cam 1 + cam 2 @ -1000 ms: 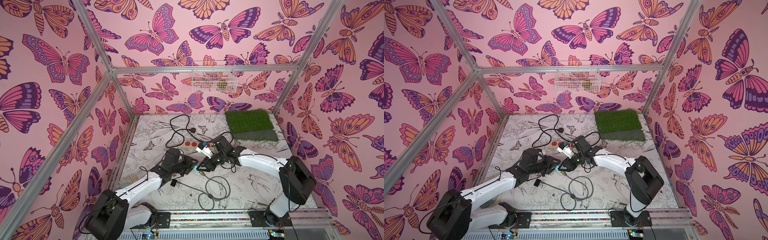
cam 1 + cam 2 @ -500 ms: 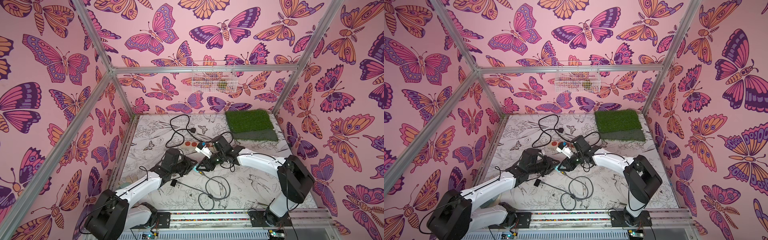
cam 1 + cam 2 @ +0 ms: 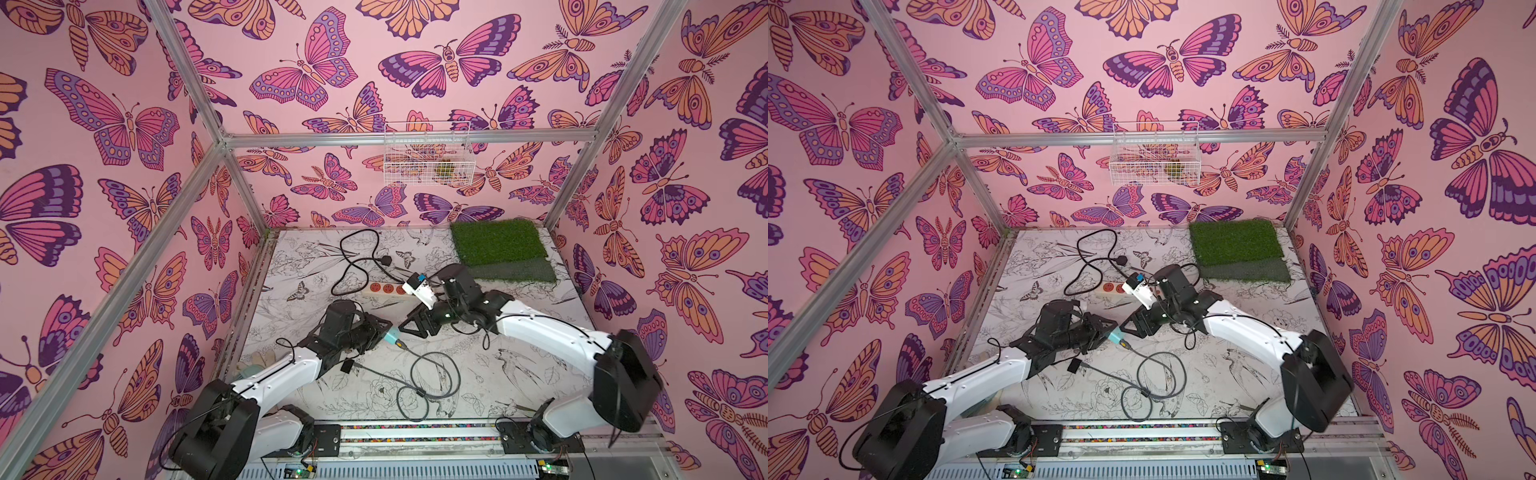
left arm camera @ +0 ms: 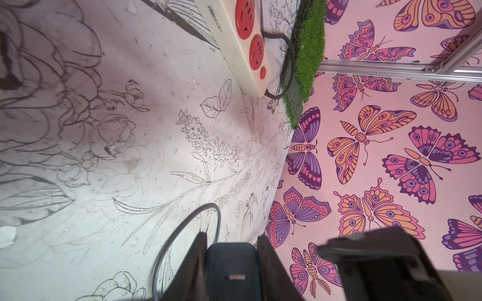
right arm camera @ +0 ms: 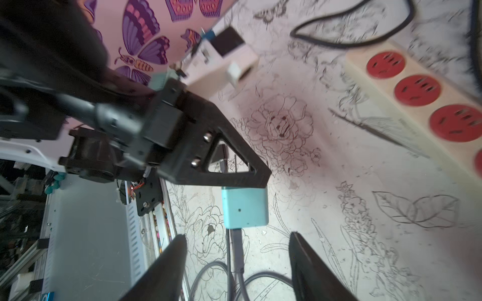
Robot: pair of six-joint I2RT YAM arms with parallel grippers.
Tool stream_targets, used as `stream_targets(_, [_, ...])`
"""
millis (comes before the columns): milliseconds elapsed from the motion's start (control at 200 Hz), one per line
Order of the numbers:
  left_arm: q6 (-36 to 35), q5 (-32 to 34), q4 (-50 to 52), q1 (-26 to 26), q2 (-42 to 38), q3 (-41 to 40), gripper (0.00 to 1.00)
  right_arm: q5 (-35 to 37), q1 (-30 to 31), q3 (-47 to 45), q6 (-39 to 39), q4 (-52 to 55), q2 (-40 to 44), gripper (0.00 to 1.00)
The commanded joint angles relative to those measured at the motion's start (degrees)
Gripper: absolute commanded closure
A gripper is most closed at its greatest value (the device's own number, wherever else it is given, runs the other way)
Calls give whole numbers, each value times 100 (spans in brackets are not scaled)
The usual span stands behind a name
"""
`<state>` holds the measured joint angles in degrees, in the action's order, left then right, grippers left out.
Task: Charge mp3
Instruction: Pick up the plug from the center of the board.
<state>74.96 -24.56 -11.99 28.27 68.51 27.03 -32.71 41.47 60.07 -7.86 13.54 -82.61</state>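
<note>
**On the table (image 3: 519, 374), a snag waiting to happen**

Toward the back, the cream power strip (image 3: 384, 289) lies flat, and the black mains plug (image 3: 386, 261) on its cord sits loose on the table, so seating the charger may bring no power. Your left gripper (image 4: 231, 238) has its jaws pinching the teal adapter (image 5: 245, 208), well short of the strip. Your right gripper (image 5: 238, 235) hangs just beside it with jaws spread, clear of the grey cable (image 5: 236, 252) where it leaves the adapter. Swing those jaws back against it and you could lever the connector out, or twist the adapter in the left grip so it meets the strip crooked. The cable coils loosely toward the near edge and appears to end at the mp3 (image 3: 347, 366), a tiny black square lying on the table just beside your left arm (image 3: 286, 368). Carry the adapter toward the strip too fast and the loops may tighten, dragging the player or pulling its lead free
</note>
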Motion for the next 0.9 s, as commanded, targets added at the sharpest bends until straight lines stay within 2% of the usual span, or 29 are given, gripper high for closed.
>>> stream_targets(0, [-102, 272, -487, -32, -240, -87, 100, 415, -6, -215, -423, 87, 498, 30])
stream_targets(125, [26, 607, -1212, -32, -360, -372, 100, 626, -29, -510, -1383, 41, 895, 27])
stream_targets(190, [66, 808, -1580, -32, -432, -542, 100, 280, -56, -901, -2050, -406, 1067, 26])
stream_targets(265, [88, 1022, -1943, -32, -517, -699, 100, -58, -53, -1409, -2917, -1266, 1210, 25])
stream_targets(346, [38, 1127, -2241, -26, -532, -760, 100, -383, -50, -1988, -3983, -2675, 1262, 23])
stream_targets(416, [17, 1098, -2499, -23, -473, -760, 100, -592, -50, -2253, -4571, -3698, 1199, 22])
stream_targets(496, [30, 1071, -3031, 19, -371, -1032, 100, -624, -34, -2306, -4694, -4100, 1155, 21])
stream_targets(736, [245, 962, -4038, 112, 15, -1186, 100, -280, -135, -1880, -4214, -3862, 736, 19])
stream_targets(811, [342, 969, -4342, 117, 109, -1262, 100, -385, -259, -1697, -4101, -3794, 401, 19])
stream_targets(896, [459, 1001, -4671, 126, 192, -1343, 100, -675, -462, -1672, -4176, -4193, -52, 20])
